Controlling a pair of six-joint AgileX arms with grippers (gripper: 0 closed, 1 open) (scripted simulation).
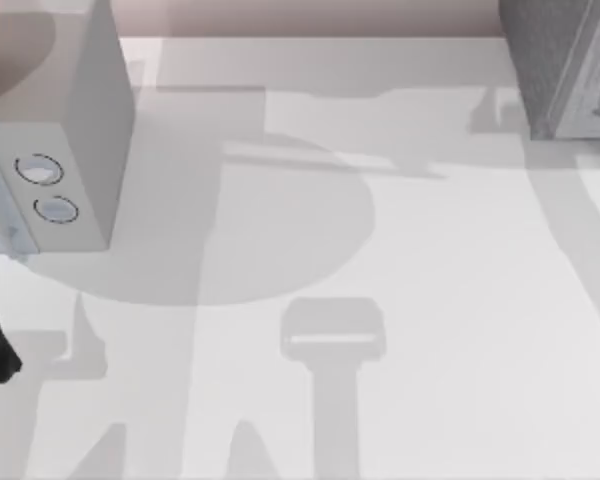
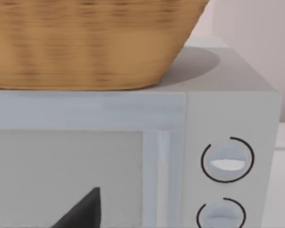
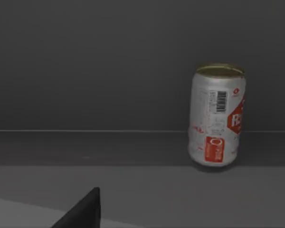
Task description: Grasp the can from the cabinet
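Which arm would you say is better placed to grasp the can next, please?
Right, probably. Its wrist view faces the can standing upright on the dim cabinet shelf. The left wrist view faces the microwave with a wicker basket on top.

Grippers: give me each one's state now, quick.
Left end effector: cannot be told, faces the microwave.
Right end effector: cannot be told, faces the can.

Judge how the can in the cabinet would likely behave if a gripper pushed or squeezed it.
The can stands upright and taller than it is wide, so a high push would probably tip it. Once on its round side it would likely roll. Its smooth, shiny wall may slip in a loose grip and dent under a hard one.
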